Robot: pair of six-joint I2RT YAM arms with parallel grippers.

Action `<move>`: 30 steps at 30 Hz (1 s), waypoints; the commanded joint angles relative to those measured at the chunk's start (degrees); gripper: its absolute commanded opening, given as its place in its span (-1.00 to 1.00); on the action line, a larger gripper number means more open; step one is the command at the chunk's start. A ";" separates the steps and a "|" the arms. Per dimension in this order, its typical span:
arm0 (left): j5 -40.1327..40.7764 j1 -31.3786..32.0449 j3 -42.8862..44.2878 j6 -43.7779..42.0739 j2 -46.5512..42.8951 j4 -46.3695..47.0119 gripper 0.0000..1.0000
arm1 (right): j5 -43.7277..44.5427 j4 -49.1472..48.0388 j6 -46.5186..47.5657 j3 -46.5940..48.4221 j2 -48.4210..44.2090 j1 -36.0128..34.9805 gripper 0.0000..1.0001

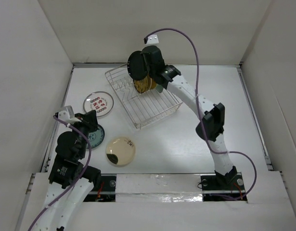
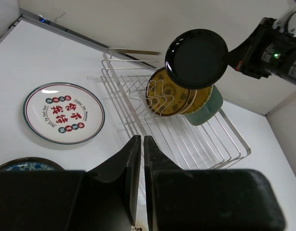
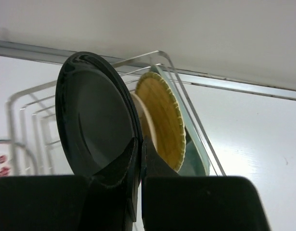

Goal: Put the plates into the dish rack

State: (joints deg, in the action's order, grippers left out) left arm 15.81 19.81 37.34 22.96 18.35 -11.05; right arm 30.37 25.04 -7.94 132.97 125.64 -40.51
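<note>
My right gripper (image 1: pixel 144 67) is shut on the rim of the glossy black plate (image 1: pixel 136 66), holding it upright above the far end of the silver wire dish rack (image 1: pixel 160 114); it also shows in the left wrist view (image 2: pixel 197 58) and right wrist view (image 3: pixel 97 120). The gold patterned plate (image 1: pixel 144 84), a cream plate and the pale green plate (image 2: pixel 210 108) stand in the rack behind it. My left gripper (image 2: pixel 140 142) is shut and empty above the teal plate (image 1: pixel 97 134). The white plate with red marks (image 1: pixel 97 104) and the cream plate with a dark blotch (image 1: pixel 121 151) lie flat.
White walls enclose the table on the left, back and right. The rack stands diagonally near the back wall. The right arm's purple cable (image 1: pixel 196 62) loops above the rack's right side.
</note>
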 commanded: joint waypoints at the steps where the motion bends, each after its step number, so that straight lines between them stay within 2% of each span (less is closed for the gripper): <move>1: 1.06 0.23 -0.52 -0.64 1.16 0.94 -0.89 | 11.37 1.96 2.84 10.20 2.58 -1.14 -1.00; 7: 1.24 0.23 -0.52 -0.46 2.39 1.03 -0.86 | 17.26 -0.95 4.16 10.47 7.50 -2.29 -1.00; 14: 1.33 0.23 -0.34 -0.64 3.10 1.03 -0.85 | 18.50 -3.59 5.57 5.73 10.75 -4.66 -1.00; 21: 1.24 0.23 -0.43 -0.81 4.15 1.29 -0.84 | 19.20 -4.03 6.71 5.20 14.54 -6.33 -1.00; 30: 1.59 0.23 -0.34 -0.99 4.94 1.56 -0.84 | 21.57 -9.48 9.97 3.96 10.94 -7.04 -1.00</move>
State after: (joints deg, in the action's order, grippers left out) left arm 16.62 19.81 37.08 22.92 22.79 -11.53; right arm 48.77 18.33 -0.58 136.86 140.59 -47.09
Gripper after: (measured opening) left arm 0.080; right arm 0.034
